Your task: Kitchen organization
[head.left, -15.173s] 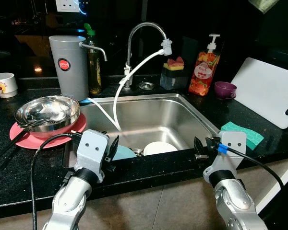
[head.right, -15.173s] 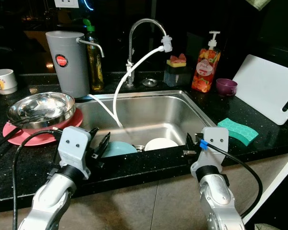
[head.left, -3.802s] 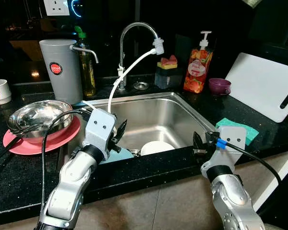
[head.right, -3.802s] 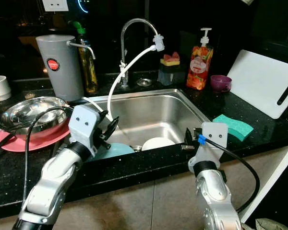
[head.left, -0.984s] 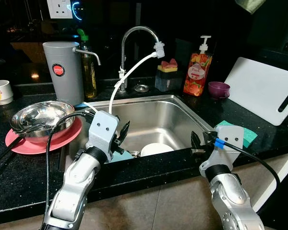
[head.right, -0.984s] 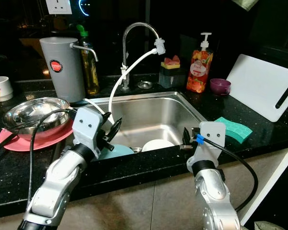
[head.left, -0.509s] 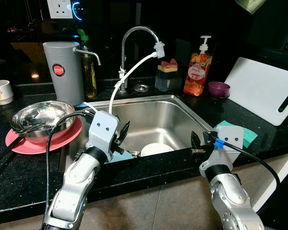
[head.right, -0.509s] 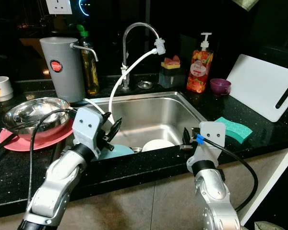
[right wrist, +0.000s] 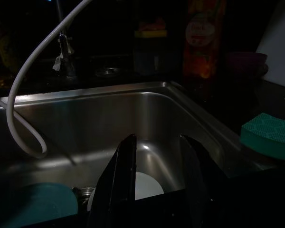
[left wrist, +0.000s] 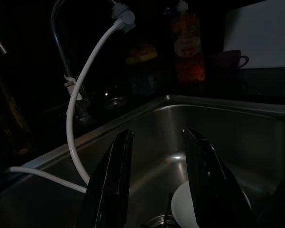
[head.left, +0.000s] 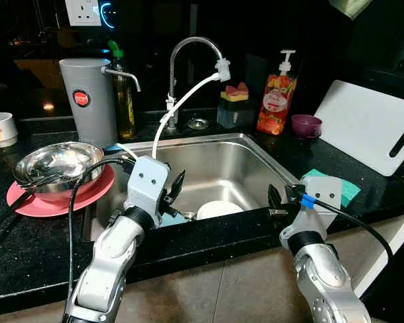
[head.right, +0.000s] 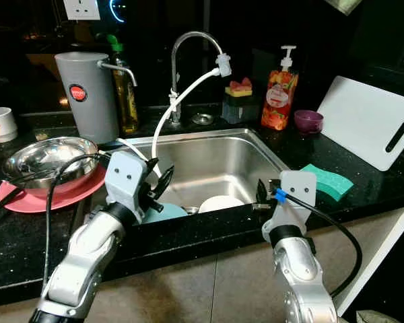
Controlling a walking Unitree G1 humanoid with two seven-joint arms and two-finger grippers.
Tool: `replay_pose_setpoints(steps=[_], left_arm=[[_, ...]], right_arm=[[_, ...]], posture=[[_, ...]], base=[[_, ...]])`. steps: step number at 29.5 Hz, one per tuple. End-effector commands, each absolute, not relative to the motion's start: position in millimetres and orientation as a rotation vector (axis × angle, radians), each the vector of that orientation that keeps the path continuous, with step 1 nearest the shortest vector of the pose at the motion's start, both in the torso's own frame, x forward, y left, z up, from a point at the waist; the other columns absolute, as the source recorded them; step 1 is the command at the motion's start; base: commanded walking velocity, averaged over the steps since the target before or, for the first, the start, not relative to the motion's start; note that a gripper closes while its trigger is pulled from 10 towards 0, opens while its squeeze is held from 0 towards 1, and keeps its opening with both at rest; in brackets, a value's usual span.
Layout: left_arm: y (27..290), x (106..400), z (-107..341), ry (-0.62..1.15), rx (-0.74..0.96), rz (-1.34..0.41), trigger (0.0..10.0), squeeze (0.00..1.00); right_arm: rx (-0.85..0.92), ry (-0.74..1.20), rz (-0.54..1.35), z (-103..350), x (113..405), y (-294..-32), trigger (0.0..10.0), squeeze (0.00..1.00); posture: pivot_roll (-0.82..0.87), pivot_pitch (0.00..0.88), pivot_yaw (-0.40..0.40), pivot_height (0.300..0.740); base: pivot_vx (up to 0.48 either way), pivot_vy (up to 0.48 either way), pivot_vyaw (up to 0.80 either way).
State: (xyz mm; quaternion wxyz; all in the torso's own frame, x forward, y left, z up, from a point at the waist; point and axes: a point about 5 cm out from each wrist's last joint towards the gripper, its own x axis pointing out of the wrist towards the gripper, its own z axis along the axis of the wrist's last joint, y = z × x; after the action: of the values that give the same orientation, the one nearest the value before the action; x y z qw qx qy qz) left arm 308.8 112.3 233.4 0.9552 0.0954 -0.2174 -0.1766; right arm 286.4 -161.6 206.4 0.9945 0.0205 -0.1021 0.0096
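Your left gripper (head.left: pixel 172 190) hangs over the near left edge of the stainless steel sink (head.left: pixel 256 151), jaws parted and empty, aimed about level over the teal plate (head.right: pixel 163 212) on the basin floor. A round white plate (head.left: pixel 219 208) lies just right of it. Your right gripper (head.left: pixel 277 202) waits at the near right rim, jaws also apart, beside the green sponge (head.left: pixel 348 189) on the black table (head.left: pixel 27 235).

Behind the sink: wall and window
A white wall socket (head.left: pixel 80 11) sits beside a glowing blue ring light (head.left: pixel 106 12), both above the dark back of the tabletop (head.left: pixel 47 111).
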Motion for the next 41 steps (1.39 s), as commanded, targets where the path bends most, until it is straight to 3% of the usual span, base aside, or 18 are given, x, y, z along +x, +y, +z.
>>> replay_pose_setpoints(steps=[1,41], left_arm=[[110.2,308.6,230.9,-0.434,0.205,-0.362,10.0,0.0],[108.4,309.5,233.1,-0.449,0.222,-0.356,10.0,0.0]], right_arm=[[0.039,-0.195,0.019,205.1,286.6,-162.1,10.0,0.0],[0.051,-0.201,0.024,204.5,288.5,-158.7,10.0,0.0]], posture=[[0.02,0.048,-0.06,0.74],[0.04,0.032,-0.052,0.74]], base=[[0.0,0.0,0.0],[0.0,0.0,0.0]])
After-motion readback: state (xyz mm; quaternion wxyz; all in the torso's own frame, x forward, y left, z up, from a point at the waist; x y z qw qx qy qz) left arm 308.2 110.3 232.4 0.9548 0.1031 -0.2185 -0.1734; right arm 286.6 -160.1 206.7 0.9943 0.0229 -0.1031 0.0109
